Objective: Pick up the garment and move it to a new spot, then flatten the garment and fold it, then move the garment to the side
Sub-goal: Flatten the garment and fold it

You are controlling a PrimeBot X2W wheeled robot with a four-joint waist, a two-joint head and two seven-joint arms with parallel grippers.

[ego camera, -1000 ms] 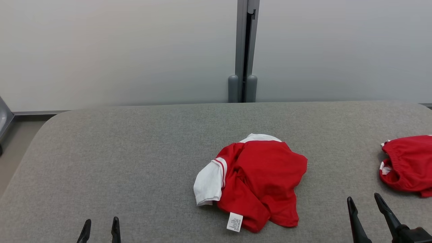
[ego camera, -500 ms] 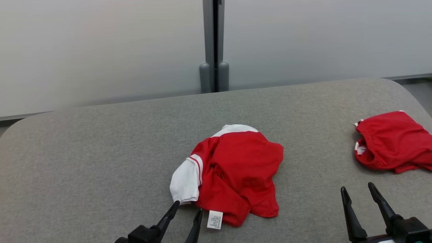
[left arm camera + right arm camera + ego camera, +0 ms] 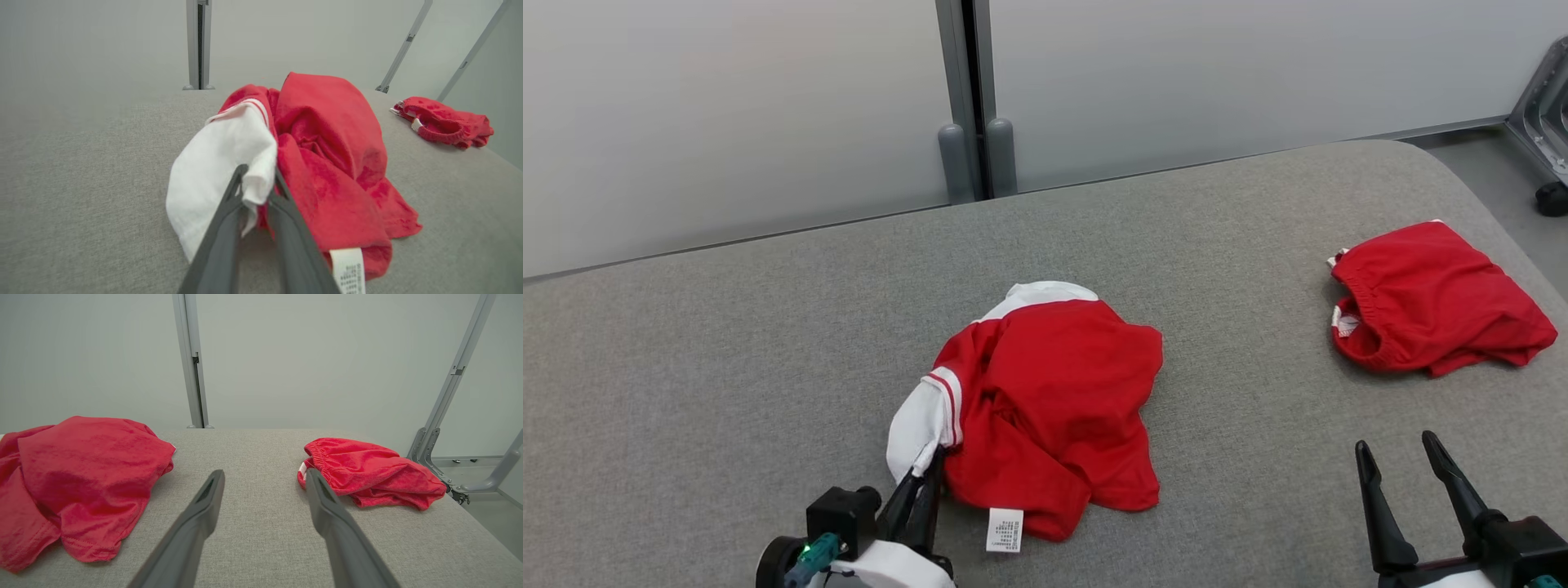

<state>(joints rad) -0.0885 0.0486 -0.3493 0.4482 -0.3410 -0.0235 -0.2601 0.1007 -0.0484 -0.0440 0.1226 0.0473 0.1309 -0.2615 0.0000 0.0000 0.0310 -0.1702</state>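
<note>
The garment (image 3: 1054,392), a crumpled red shirt with white sleeves and a white label, lies mid-table. My left gripper (image 3: 931,461) is at its near left edge, shut on a fold of the white sleeve (image 3: 229,163). In the left wrist view the gripper (image 3: 258,177) pinches that fold between its two fingers, with the red body (image 3: 331,134) bunched behind. My right gripper (image 3: 1396,445) hovers open at the lower right, nothing between its fingers. The right wrist view has it (image 3: 264,473) over bare table, the garment (image 3: 90,465) to its left.
A second red garment (image 3: 1429,294) with an elastic waistband lies at the right of the grey padded table (image 3: 727,343), close to its rounded right edge. A pale wall panel with a grey post (image 3: 968,98) stands behind. A metal frame (image 3: 445,412) stands off the table's right.
The head camera has swung, shifting the whole picture left. My left gripper came forward from the near edge to the white sleeve and closed on it. The right gripper stayed open.
</note>
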